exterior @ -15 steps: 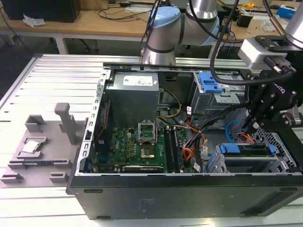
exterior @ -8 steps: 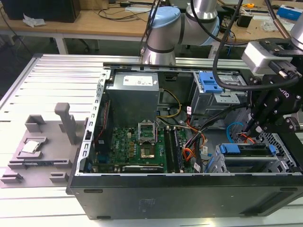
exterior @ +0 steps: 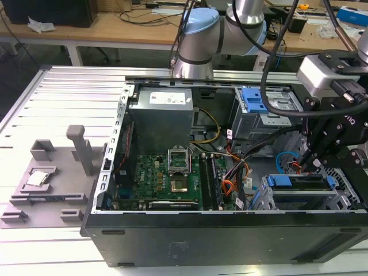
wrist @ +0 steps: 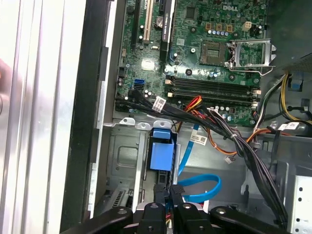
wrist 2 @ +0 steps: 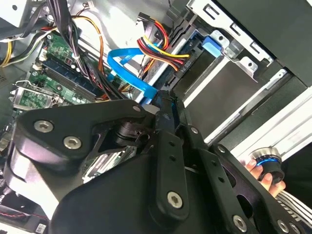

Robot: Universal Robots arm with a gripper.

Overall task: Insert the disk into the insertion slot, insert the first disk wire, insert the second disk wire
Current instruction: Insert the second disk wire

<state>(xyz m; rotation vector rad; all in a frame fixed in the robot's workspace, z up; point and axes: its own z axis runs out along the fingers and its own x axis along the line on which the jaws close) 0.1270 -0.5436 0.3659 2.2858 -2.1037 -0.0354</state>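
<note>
The disk (exterior: 299, 183), silver-grey in a blue carrier, lies in the insertion slot (exterior: 347, 197) at the exterior view's right end of the case. In the second wrist view the disk (wrist 2: 222, 90) shows its dark circuit-board side. The first disk wire (wrist 2: 156, 48), a red, yellow and orange bundle, ends in a dark plug at the disk's edge. The second disk wire (wrist 2: 122, 66), a flat blue cable, loops down to my fingertips. My gripper (wrist 2: 165, 100) (wrist: 168, 191) (exterior: 308, 164) hangs just over the disk's connector end, fingers nearly together on the blue cable's (wrist: 201, 187) end.
The open computer case holds a green motherboard (exterior: 167, 178), a grey power supply (exterior: 161, 115) and an upper drive cage with a blue latch (exterior: 253, 100). Black cable bundles (wrist: 234, 134) run close to the gripper. A person's hand (wrist 2: 256, 170) holds a knob outside the case.
</note>
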